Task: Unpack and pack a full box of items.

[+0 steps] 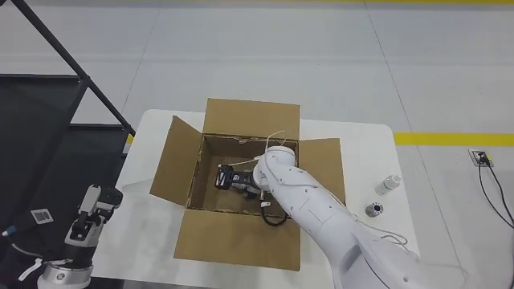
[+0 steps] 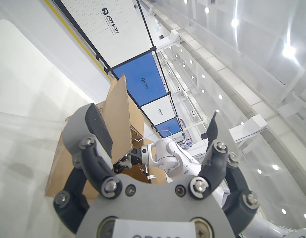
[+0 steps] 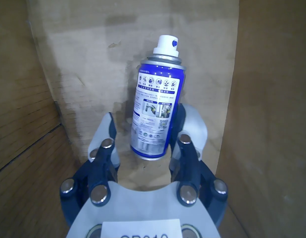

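Spray can [image 3: 156, 105] inside the box [image 1: 250, 117], near its middle, nozzle pointing away from the right tool [image 3: 146, 115]. This tool is open. Its fingers [image 3: 192, 122] straddle the can's lower body, one close against it and the other just apart. This is judged a pre-grasp for lifting the can out. The left tool [image 2: 153, 115], open and empty, hangs outside the box beyond its left flap, probably kept clear of the working arm. A bottle [image 1: 389, 183] stands on the table [image 1: 361, 140] beyond the box's right flap.

Left fingers [image 2: 98, 130] apart, cardboard box [image 2: 118, 115] beyond.
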You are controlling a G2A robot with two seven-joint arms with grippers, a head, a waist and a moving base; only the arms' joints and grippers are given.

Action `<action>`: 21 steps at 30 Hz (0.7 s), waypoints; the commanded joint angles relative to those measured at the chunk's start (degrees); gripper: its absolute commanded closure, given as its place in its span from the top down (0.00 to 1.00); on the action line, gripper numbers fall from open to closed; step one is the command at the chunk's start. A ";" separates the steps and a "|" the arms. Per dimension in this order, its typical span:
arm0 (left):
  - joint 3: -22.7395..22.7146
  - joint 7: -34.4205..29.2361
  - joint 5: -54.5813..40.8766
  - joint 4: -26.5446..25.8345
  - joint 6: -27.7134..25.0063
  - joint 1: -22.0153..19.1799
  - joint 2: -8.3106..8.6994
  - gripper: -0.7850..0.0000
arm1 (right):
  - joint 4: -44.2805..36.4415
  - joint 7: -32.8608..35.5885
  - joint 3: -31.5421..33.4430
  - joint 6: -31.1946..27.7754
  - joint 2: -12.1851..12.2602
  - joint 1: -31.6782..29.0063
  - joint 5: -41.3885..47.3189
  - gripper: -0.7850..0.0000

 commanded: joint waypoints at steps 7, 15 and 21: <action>0.09 0.10 0.11 0.18 0.22 -0.21 0.10 1.00 | 1.74 0.05 0.10 0.99 -1.02 0.29 0.47 0.43; -0.04 0.24 -0.02 0.21 0.37 -0.22 0.19 1.00 | 2.60 1.01 -0.06 1.34 -2.09 0.51 0.50 0.48; -0.05 0.28 -0.05 0.16 0.45 -0.21 0.26 1.00 | 3.61 1.97 0.25 2.32 -2.62 0.69 1.20 0.45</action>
